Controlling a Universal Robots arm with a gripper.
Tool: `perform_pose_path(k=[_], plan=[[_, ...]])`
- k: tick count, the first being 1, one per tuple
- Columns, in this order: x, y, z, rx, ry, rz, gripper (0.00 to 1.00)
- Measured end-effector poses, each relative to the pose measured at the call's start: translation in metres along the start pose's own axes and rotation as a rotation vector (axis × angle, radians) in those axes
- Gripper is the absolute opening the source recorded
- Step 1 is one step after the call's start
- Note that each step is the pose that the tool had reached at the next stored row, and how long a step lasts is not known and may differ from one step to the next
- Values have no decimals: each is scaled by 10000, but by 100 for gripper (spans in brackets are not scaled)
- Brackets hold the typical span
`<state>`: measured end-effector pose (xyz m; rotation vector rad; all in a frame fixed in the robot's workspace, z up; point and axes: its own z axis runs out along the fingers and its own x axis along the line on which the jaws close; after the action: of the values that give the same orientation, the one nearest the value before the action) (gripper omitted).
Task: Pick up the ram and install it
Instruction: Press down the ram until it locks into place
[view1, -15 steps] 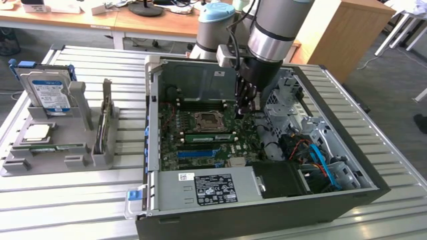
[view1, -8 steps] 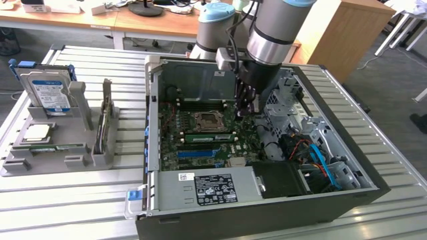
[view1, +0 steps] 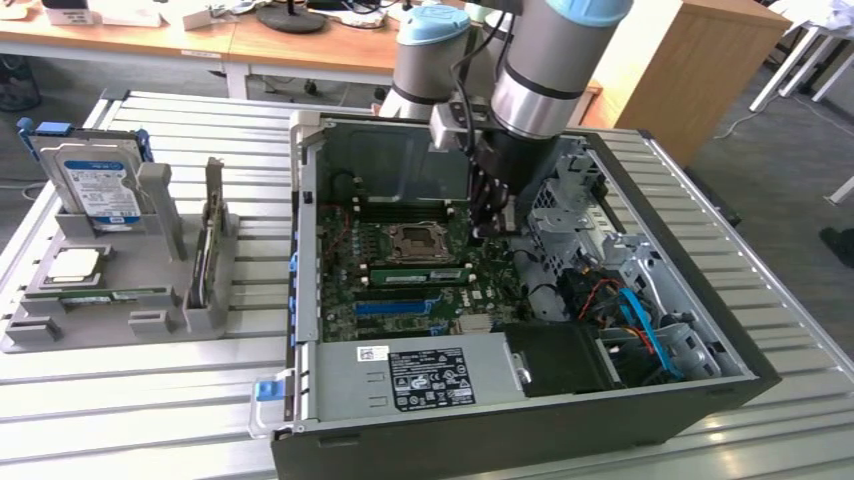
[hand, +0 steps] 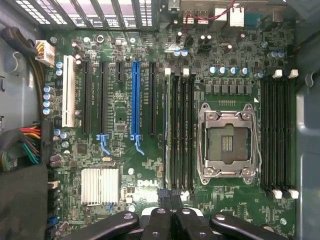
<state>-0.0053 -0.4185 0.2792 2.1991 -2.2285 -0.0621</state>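
Note:
The ram (view1: 418, 273), a long green stick, stands seated in a slot beside the empty CPU socket (view1: 414, 240) inside the open PC case (view1: 304, 200). My gripper (view1: 491, 232) hangs low over the motherboard just past one end of that stick, apart from it. In the wrist view the black fingers (hand: 162, 200) are pressed together, so the gripper (hand: 170, 196) is shut with nothing between them, over the end of the bank of memory slots (hand: 180, 130) next to the socket (hand: 227, 142). Which of those slots holds the ram I cannot tell there.
A grey parts tray (view1: 27, 335) on the exterior view's left carries a blue-labelled hard drive (view1: 91, 185), a dark expansion card (view1: 210, 240) and a CPU chip (view1: 74, 263). The power supply (view1: 427, 375), drive cage and orange and blue cables (view1: 634, 320) crowd the case around the arm.

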Motion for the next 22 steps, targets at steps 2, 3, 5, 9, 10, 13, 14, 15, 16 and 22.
perform_pose_path(k=[2,3,5,9,10,13,14,15,16,22], plan=[[1,-1,23,0,0,1,11],[1,-1,34,0,0,1,11],[2,-2,55,0,-1,1,11],[3,-3,97,0,0,0,11],[3,-4,107,0,-1,0,11],[4,-5,134,0,0,0,11],[5,-5,142,0,0,0,11],[5,-5,149,0,0,0,11],[5,-5,150,0,2,0,11],[5,-15,151,0,1,-2,11]])
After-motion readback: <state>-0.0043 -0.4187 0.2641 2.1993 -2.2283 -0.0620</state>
